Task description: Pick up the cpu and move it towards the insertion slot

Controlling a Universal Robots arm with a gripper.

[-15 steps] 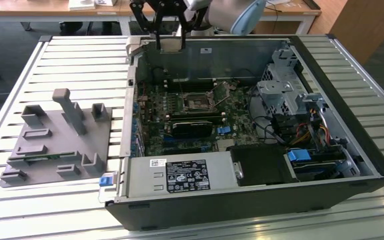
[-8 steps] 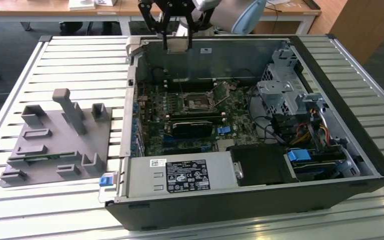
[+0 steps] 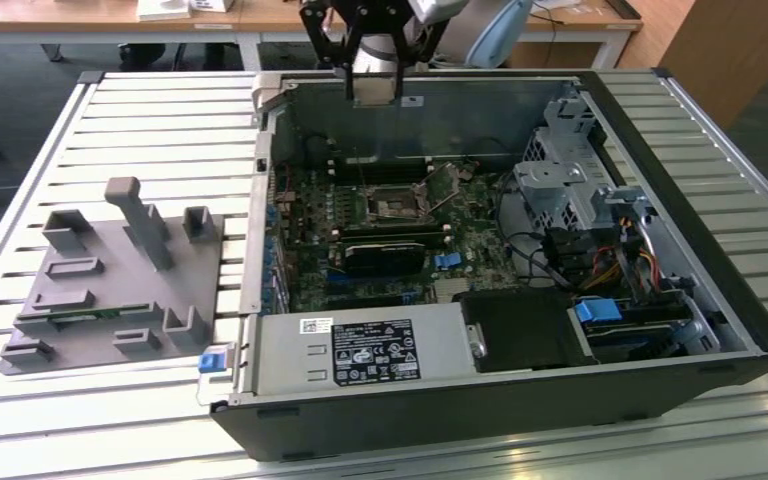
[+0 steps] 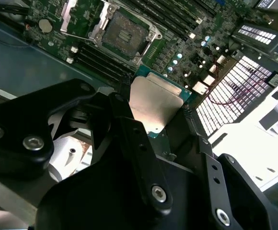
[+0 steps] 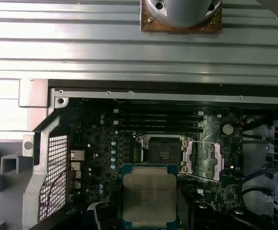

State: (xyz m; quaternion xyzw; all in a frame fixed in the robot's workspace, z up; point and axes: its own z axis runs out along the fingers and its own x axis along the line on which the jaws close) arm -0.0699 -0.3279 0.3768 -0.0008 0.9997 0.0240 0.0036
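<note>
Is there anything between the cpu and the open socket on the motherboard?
Nothing stands between them. In both wrist views the cpu, held in the jaws, hangs above bare board just short of the open socket.

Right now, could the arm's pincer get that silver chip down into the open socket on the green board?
Probably yes. The pincer holds the chip above the open case, and the socket lies uncovered below it, its metal flap swung aside, with nothing between them.

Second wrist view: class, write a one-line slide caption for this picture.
Gripper holds the cpu above the open computer case, near the motherboard's empty socket.
</note>
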